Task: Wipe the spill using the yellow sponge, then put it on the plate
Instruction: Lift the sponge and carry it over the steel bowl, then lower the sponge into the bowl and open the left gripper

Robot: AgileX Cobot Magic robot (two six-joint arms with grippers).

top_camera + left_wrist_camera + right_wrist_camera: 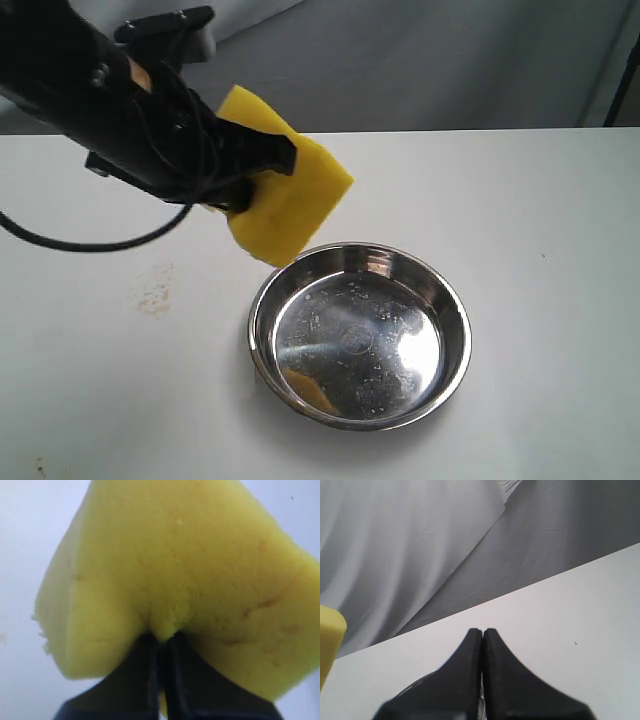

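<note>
My left gripper (272,163) is shut on the yellow sponge (295,205) and holds it in the air, tilted, above the table at the plate's far-left rim. In the left wrist view the black fingertips (150,645) pinch into the foam of the sponge (180,570), which fills the frame. The plate (262,300), a round steel dish, stands mid-table with nothing in it but a yellow reflection. Of the spill, a faint tan smear (155,293) shows on the white table left of the plate. My right gripper (482,631) is shut on nothing, high over the table; the sponge's corner (329,630) shows beside it.
The white table (540,250) runs wide to the right of the plate. A grey cloth backdrop (420,60) hangs behind the far edge. A black cable (90,243) from the left arm loops over the table. A dark pole (625,80) stands at the far right.
</note>
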